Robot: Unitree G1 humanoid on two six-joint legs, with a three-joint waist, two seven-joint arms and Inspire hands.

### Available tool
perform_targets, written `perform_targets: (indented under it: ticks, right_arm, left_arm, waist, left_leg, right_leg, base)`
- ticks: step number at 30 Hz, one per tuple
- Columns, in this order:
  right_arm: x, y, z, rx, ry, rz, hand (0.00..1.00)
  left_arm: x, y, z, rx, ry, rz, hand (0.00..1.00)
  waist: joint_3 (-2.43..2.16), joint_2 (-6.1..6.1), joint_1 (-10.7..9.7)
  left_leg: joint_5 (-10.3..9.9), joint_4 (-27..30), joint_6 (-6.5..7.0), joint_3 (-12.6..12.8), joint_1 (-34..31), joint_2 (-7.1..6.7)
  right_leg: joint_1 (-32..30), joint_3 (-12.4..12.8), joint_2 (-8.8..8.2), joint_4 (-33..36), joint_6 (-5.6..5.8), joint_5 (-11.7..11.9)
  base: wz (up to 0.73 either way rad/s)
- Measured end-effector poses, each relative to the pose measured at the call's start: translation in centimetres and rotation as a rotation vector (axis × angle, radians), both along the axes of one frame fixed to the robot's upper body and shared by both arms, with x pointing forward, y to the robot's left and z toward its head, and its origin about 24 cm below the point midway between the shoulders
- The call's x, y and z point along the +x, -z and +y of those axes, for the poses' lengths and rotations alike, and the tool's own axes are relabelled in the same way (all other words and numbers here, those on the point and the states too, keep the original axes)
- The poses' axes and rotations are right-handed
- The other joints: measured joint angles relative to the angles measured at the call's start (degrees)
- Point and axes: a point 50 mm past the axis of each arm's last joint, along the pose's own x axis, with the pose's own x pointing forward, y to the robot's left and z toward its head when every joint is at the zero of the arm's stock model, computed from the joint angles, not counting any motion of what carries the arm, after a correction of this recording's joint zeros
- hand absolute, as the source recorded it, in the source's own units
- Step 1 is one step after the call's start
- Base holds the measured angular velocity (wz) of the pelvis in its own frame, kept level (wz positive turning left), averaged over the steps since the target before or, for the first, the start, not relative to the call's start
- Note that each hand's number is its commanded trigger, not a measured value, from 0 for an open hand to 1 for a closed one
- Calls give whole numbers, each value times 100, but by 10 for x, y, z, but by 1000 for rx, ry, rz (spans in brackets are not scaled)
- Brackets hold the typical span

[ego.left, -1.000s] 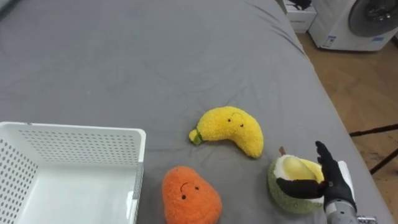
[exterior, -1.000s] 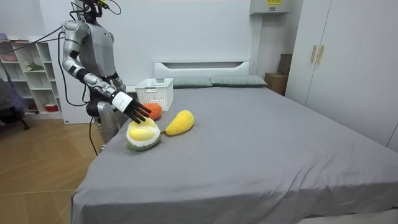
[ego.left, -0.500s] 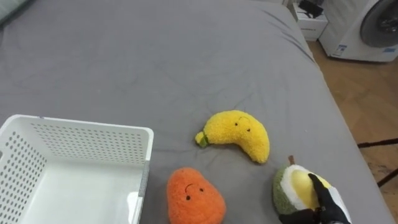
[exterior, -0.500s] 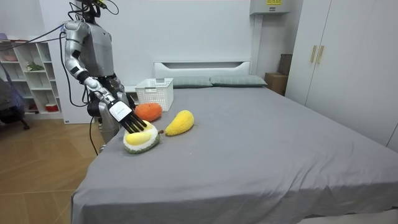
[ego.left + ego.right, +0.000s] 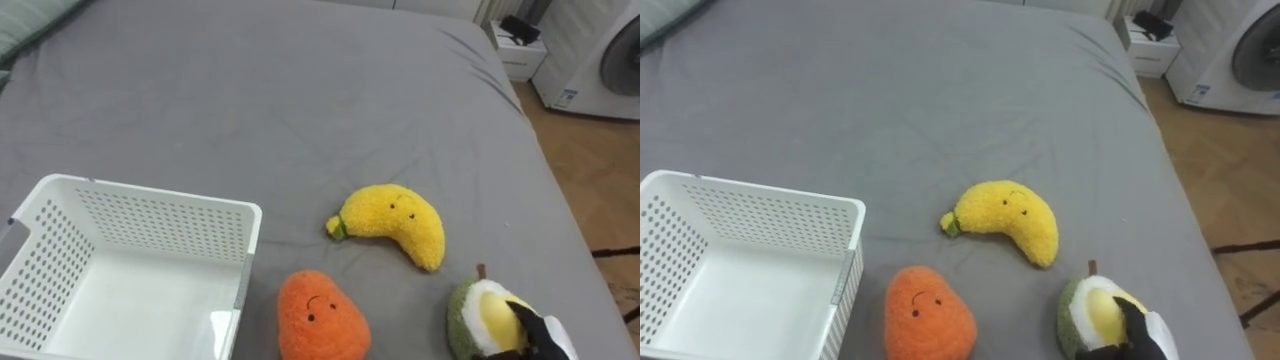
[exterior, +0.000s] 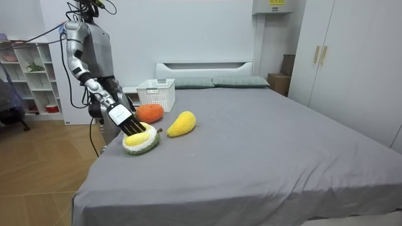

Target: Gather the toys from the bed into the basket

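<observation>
a: what's on the grey bed point(image 5: 250, 90), starting left?
b: a white basket point(image 5: 150, 212), then an orange plush point(image 5: 320, 318) just beside its corner, a banana plush point(image 5: 395, 222) further back, and an avocado plush point(image 5: 468, 322) near the bed's right edge.
a: and the right hand point(image 5: 548, 338)?
b: on the avocado plush, dark fingers point(image 5: 520, 314) across its yellow middle. whether they clench it, i cannot tell.

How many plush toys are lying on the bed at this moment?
3. An orange toy lies beside the white basket; a yellow banana lies just beyond it; a green-and-yellow toy lies near the bed's edge, under the right hand. The basket's visible inside holds none.
</observation>
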Motion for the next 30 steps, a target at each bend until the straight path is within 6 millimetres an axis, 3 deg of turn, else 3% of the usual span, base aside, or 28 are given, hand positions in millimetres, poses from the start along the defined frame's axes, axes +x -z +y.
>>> perform_targets:
  ticks: [15, 30]
  right_arm:
    - [-7, 6, -6, -12, 64, 25, 100]
    - [-1, -1, -9, 12, 111, -31, 100]
  left_arm:
    - [-7, 1, 0, -7, -9, 29, 0]
    - [-1, 0, 2, 1, -21, -7, 0]
  waist:
    - [-5, 31, 3]
    - [-7, -93, -18]
  left_leg:
    - [1, 6, 1, -9, 0, 0]
    - [7, 4, 1, -31, 46, -10]
  right_leg:
    - [9, 0, 2, -3, 0, 0]
    - [71, 19, 1, -75, 6, -6]
  base:
    - [0]
    - [0]
